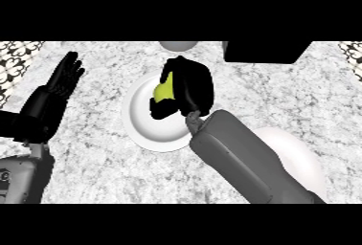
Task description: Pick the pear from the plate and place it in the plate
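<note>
pear (163,91), yellow-green, shows between the curled black fingers and thumb of the right hand (189,88); the hand is wrapped round it and hides most of it, so only a strip of the fruit is seen on the hand's left side; the pear sits over the white plate (141,124) in the middle of the counter (99,172), and whether it touches the plate or is lifted off it cannot be told; the right grey forearm (240,162) comes in from the lower right and crosses the plate's right rim; a second white plate (300,158) lies to the lower right, partly covered by that forearm; the left hand (60,81) rests at the left side of the view, fingers straight and pointing up, holding nothing, well apart from the plates; the counter is speckled grey-white stone; at its far edge a pale grey rounded object (176,45) is cut off by the top of the view, and a black block (265,51) stands to its right; a patterned black-and-white surface (17,60) shows at the far left and right corners
</note>
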Motion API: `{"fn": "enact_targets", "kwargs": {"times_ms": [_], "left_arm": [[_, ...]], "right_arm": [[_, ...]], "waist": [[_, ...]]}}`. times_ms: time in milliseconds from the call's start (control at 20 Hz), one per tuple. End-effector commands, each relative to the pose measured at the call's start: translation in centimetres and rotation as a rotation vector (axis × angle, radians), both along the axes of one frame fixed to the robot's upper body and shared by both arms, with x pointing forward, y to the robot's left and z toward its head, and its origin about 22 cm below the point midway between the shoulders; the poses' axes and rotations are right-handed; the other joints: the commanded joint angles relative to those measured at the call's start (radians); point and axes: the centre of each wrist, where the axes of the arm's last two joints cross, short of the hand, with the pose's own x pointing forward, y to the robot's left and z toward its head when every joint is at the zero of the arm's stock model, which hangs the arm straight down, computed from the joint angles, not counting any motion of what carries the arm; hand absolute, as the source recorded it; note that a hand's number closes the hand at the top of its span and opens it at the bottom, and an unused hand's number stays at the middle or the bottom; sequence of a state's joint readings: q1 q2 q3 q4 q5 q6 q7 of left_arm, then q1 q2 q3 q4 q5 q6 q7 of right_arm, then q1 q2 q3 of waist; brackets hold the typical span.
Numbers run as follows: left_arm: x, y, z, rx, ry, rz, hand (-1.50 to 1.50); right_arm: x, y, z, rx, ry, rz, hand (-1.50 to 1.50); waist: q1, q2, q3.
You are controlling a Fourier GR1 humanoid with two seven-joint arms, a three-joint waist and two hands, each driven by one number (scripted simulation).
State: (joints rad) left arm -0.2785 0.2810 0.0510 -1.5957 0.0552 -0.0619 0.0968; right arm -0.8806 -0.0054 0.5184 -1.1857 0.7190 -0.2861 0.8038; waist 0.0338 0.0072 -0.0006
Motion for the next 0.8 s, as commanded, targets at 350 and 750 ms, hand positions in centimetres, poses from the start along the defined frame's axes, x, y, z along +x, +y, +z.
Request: {"fn": "enact_targets", "kwargs": {"times_ms": [350, 750], "left_arm": [[0.1, -0.7, 0.1, -0.008, -0.008, -0.051, 0.00], [1.6, -1.4, 0.7, -0.002, -0.024, -0.059, 0.00]], "right_arm": [[5.0, -0.4, -5.0, -0.017, 0.112, -0.092, 1.50], [4.9, -0.5, -6.3, 0.157, 0.114, -0.064, -1.50]], "waist": [[0.044, 0.011, 0.000], [0.068, 0.021, 0.001]]}}
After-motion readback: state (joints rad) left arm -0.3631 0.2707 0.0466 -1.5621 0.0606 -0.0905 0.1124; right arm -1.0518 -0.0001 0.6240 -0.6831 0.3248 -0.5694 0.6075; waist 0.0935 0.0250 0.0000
